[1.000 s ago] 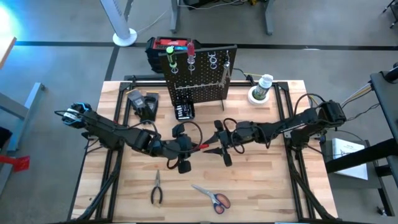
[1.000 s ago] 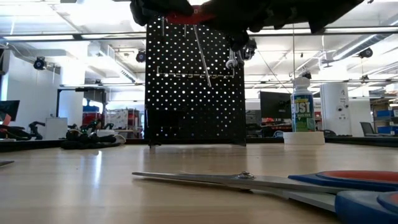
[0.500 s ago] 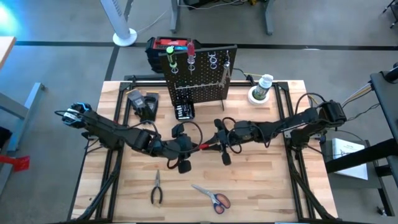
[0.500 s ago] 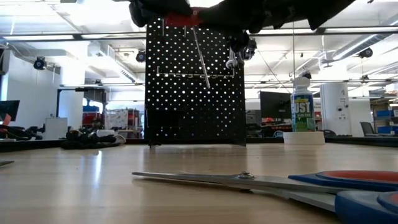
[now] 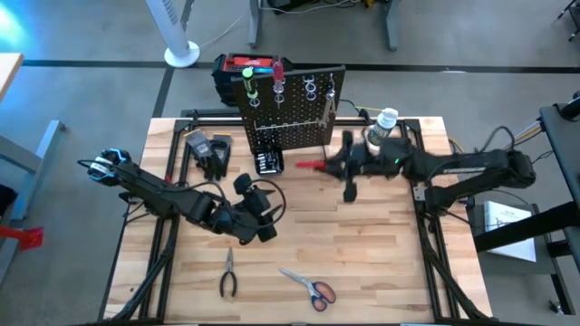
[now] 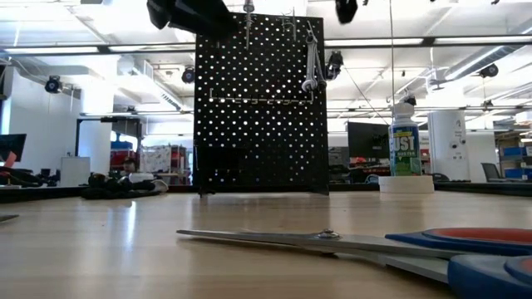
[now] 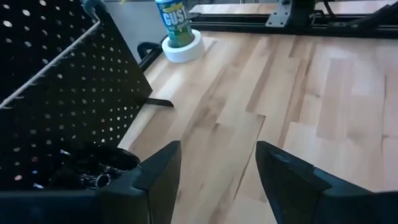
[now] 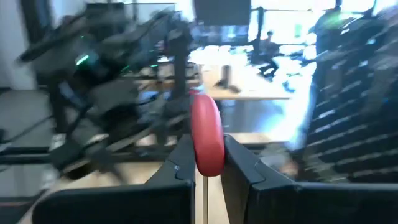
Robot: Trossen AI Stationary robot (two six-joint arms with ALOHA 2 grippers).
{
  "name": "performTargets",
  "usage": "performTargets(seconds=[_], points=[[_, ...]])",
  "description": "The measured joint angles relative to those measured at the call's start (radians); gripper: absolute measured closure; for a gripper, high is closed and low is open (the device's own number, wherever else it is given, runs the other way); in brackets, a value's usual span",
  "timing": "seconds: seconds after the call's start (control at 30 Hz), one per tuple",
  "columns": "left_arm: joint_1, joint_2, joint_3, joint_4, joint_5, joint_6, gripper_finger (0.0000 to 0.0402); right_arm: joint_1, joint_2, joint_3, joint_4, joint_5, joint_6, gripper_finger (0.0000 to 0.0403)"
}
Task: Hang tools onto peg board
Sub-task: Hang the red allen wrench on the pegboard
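Near the back edge of the table, just right of the peg board, my right gripper holds a red-handled screwdriver; in my wrist view the fingers clamp its handle on both sides. The handle points toward the board's foot. My left gripper waits over the middle of the table, fingers half open and holding nothing.

I judge the step to be carrying this driver to a free white ring at the board's top. To do it well I should lift above the rings, turn the shaft straight down, line it over a hole, and lower slowly so the tip does not knock the wrenches already hanging there.

The tabletop is pale wood planks. Pliers and scissors lie near the front edge, a spray bottle stands at the back right corner. Beyond it, a bright open workshop with desks and monitors.
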Motion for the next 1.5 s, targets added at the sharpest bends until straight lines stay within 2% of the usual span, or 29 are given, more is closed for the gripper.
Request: performTargets(seconds=[0.17,0.4,0.53,0.67,1.03,1.2,1.3,1.5], points=[[0.001,0.000,-0.078,0.126,0.031,0.026,0.0220,-0.123,-0.003,0.189,-0.166,-0.064,-0.093,0.0380],[0.000,0.000,-0.184,0.272,0.061,-0.006,0.0245,-0.242,0.065,0.470,-0.269,-0.189,-0.146,0.0380],[-0.003,0.000,-0.228,0.323,0.087,-0.017,0.0247,-0.305,0.103,0.585,-0.349,-0.211,-0.161,0.0380],[-0.005,0.000,-0.239,0.361,0.092,-0.005,0.0247,-0.370,0.147,0.662,-0.352,-0.242,-0.142,0.0380],[-0.010,-0.001,-0.251,0.361,0.093,0.014,0.0247,-0.483,0.278,0.738,-0.340,-0.268,-0.121,0.0380],[-0.011,-0.001,-0.284,0.364,0.093,-0.015,0.0247,-0.505,0.294,0.738,-0.345,-0.270,-0.124,0.0380],[-0.011,-0.001,-0.305,0.363,0.095,-0.036,0.0247,-0.518,0.292,0.738,-0.348,-0.312,-0.108,0.0380],[-0.011,-0.001,-0.327,0.379,0.095,-0.047,0.0247,-0.520,0.292,0.738,-0.451,-0.336,-0.095,0.0380]])
